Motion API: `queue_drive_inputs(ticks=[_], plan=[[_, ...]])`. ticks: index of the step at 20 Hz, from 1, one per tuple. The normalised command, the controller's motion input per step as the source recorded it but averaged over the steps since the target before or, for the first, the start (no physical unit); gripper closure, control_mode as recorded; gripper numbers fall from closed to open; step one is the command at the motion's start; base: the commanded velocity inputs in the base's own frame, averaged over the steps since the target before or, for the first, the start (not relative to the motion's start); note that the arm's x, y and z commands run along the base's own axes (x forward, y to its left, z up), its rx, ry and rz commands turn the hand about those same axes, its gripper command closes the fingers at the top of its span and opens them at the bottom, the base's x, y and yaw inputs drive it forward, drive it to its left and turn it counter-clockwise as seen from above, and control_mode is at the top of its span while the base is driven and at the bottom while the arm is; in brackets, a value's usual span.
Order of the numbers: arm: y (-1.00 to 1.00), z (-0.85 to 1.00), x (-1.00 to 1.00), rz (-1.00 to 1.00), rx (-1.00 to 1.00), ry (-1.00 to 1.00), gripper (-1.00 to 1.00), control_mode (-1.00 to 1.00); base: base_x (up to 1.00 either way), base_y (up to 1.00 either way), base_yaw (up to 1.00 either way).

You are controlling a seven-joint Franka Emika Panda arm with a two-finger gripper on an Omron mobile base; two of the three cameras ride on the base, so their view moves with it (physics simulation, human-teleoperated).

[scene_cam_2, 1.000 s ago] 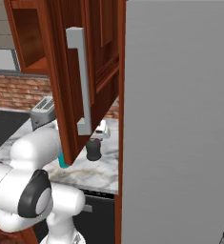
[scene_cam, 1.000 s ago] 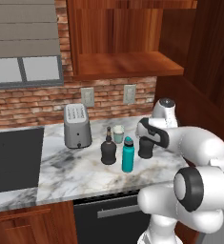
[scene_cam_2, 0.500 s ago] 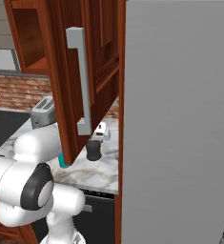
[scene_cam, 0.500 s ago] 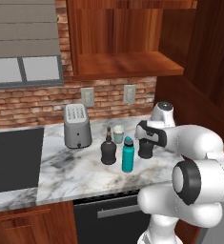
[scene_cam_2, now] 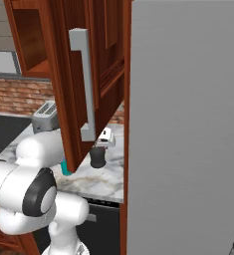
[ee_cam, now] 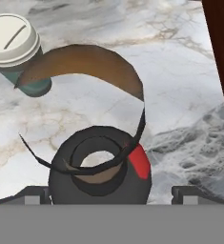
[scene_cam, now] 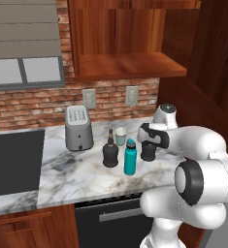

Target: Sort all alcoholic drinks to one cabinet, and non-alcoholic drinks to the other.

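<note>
- Black bottle (scene_cam: 147, 149), one of two, stands upright on the marble counter (scene_cam: 76, 174) near its right end, directly under the gripper (scene_cam: 149, 136); in the hand view it is seen from above, its open mouth (ee_cam: 98, 161) between the two finger tips, a red patch on its shoulder.
- Gripper jaws stand wide apart, one either side of this bottle's neck, gripping nothing; whether they touch the glass, cannot tell.
- Second black bottle (scene_cam: 110, 152) stands upright to the left, just in front of the pale green cup (scene_cam: 120, 136).
- Teal bottle (scene_cam: 130, 157) with black cap stands between the two black bottles, nearer the counter's front edge.
- Cup with white lid (ee_cam: 11, 39) sits toward the brick wall, behind the bottles.
- Toaster (scene_cam: 78, 128) is left of the group, near the wall.
- Wide wooden wall cabinet (scene_cam: 130, 65) hangs open above the counter, its shelf bare.
- Open cabinet door with a grey handle (scene_cam_2: 83, 84) hangs in front of the right base camera.
</note>
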Motion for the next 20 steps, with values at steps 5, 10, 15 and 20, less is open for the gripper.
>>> queue_drive_inputs(ticks=[5,10,15,20], plan=[[0.00,0.00,0.08,0.00,0.00,-0.02,-1.00,-1.00,0.00,0.00,0.00],[0.00,0.00,0.15,0.00,0.00,-0.01,-1.00,-1.00,0.00,0.00,0.00],[0.00,0.00,0.14,0.00,0.00,-0.03,-1.00,-1.00,0.00,0.00,0.00],[0.00,0.00,0.10,0.00,0.00,-0.06,-1.00,-1.00,0.00,0.00,0.00]])
